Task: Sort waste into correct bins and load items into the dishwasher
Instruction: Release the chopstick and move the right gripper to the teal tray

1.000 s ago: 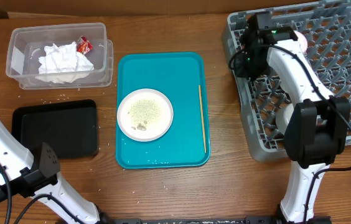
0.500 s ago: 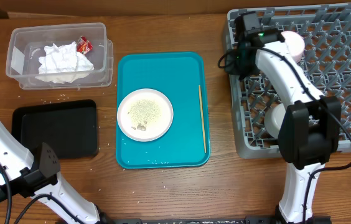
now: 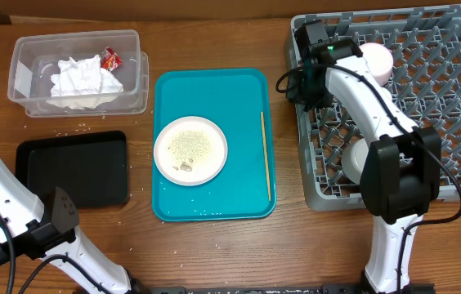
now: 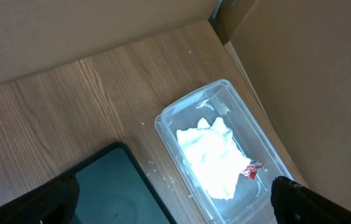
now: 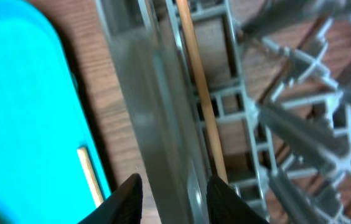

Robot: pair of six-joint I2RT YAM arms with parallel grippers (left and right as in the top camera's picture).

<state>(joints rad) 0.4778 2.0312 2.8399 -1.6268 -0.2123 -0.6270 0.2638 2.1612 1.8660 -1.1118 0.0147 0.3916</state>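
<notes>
My right gripper (image 3: 304, 65) is opening around the left wall of the grey dishwasher rack (image 3: 435, 122). In the right wrist view its fingers (image 5: 174, 190) straddle that wall (image 5: 150, 112). The rack holds a pinkish cup (image 3: 377, 59), a white bowl (image 3: 353, 159) and a wooden chopstick (image 5: 200, 93). A white plate with crumbs (image 3: 190, 150) and another chopstick (image 3: 266, 155) lie on the teal tray (image 3: 214, 86). My left gripper (image 4: 175, 202) is open and empty, high above the clear bin (image 4: 225, 93).
The clear bin (image 3: 26, 49) at the back left holds crumpled tissue (image 3: 83, 80) and a red wrapper (image 3: 111, 58). A black tray (image 3: 73, 168) sits in front of it. Crumbs are scattered on the wooden table. Cardboard walls stand behind.
My right gripper has moved left with the rack's wall in it, and the whole rack has slid left toward the teal tray. The left arm has not moved.
</notes>
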